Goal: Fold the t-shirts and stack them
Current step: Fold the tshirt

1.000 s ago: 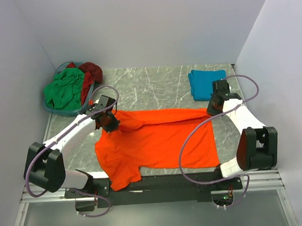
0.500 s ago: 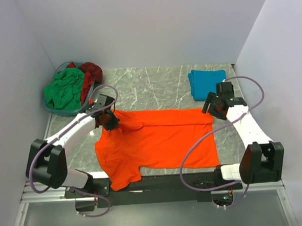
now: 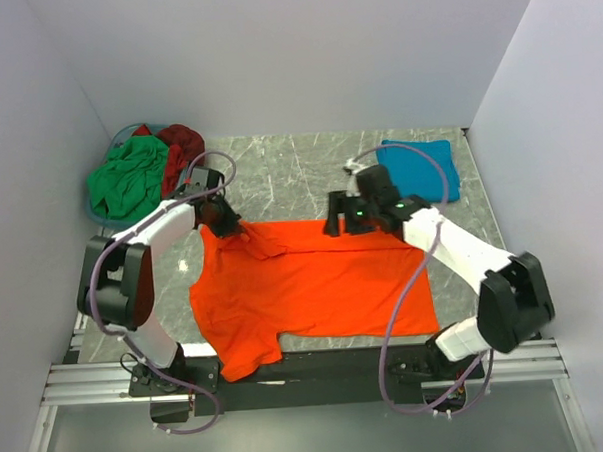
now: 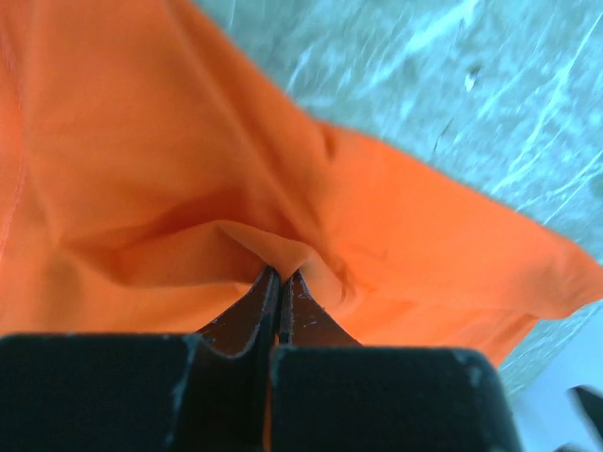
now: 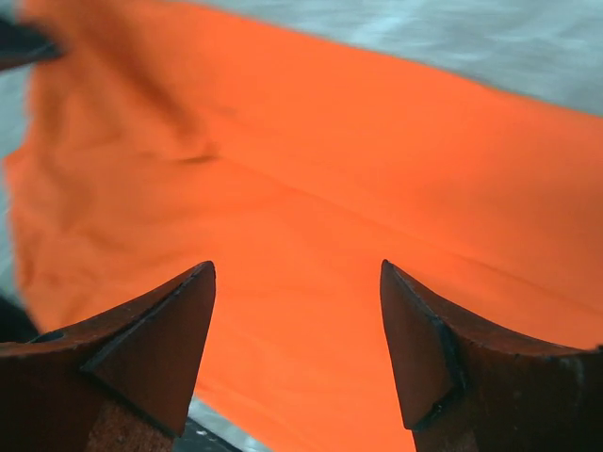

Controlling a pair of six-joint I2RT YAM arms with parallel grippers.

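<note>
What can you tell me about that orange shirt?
The orange t-shirt is plain, soft cloth, spread mostly flat on the grey marbled table, with one sleeve hanging over the near edge. The left gripper pinches a bunched fold at its far left corner. The open right gripper hangs above its far edge.

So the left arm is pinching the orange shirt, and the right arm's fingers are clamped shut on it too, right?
Not quite. The left gripper is pinched shut on the orange shirt, but the right gripper is open, not clamped. The right wrist view shows its jaws standing well apart, with the shirt lying beyond the gap.
</note>
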